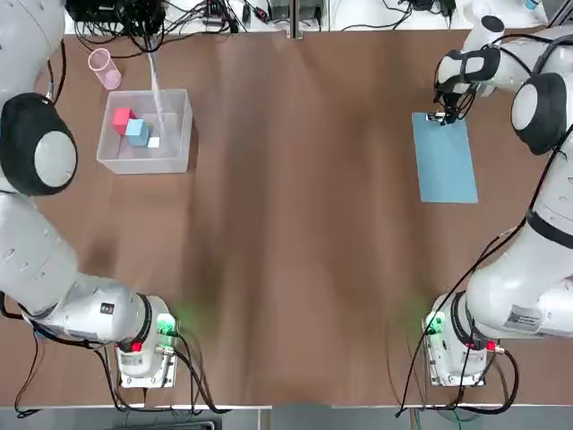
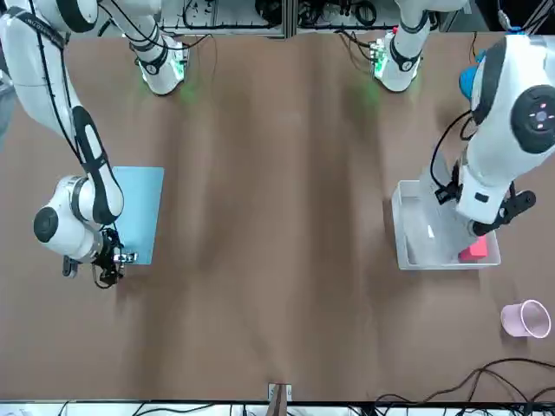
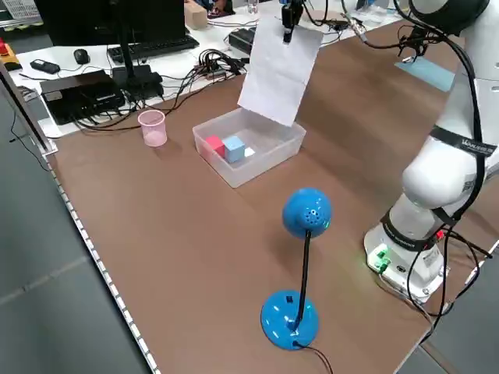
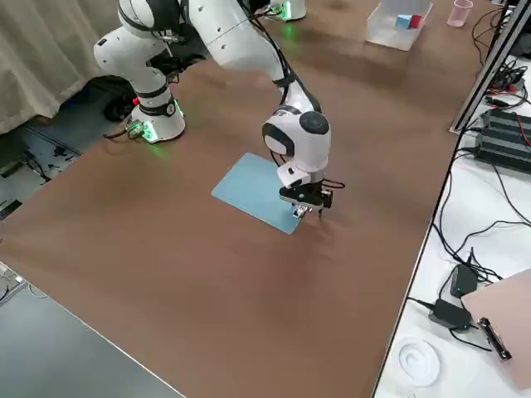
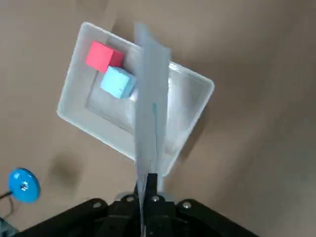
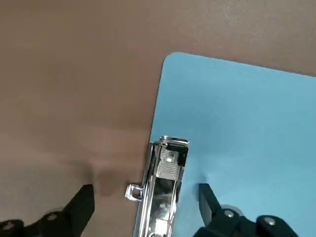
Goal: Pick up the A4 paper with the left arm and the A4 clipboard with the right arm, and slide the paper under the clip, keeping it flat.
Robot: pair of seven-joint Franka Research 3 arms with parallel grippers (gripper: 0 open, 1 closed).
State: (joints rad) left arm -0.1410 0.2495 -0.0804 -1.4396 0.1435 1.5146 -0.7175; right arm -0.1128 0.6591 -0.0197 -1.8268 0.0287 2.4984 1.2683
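- Blue clipboard (image 1: 445, 159) lies flat on the brown table (image 1: 295, 224) at the right of the top view, its short clip end toward the upper edge of the frame.
- Silver clip (image 6: 165, 168) sits on that short end; in the right wrist view it lies between the two fingers (image 6: 79, 205), one over bare table and the other over the blue board.
- Right gripper (image 1: 441, 116) hangs low over the clip end, fingers spread wide on either side of the clip; whether they touch the board or the clip cannot be told, and nothing is clamped.
- Paper (image 3: 279, 68) hangs in the air at the upper middle of the left side view, held by its top edge and drooping over the clear bin (image 3: 265, 152).
- Left gripper (image 3: 290, 17) is above the bin, fingers pressed together on the sheet's top edge; in the left wrist view the sheet (image 5: 150, 118) runs nearly edge-on away from the fingers.
- Bin at the upper left of the top view holds a red block (image 1: 123, 119), a light-blue block (image 1: 137, 132) and a small white block (image 1: 154, 141).
- Pink cup (image 1: 104, 68) stands just above the bin in that view.
- Paper and clipboard are well apart, on opposite sides of the table.
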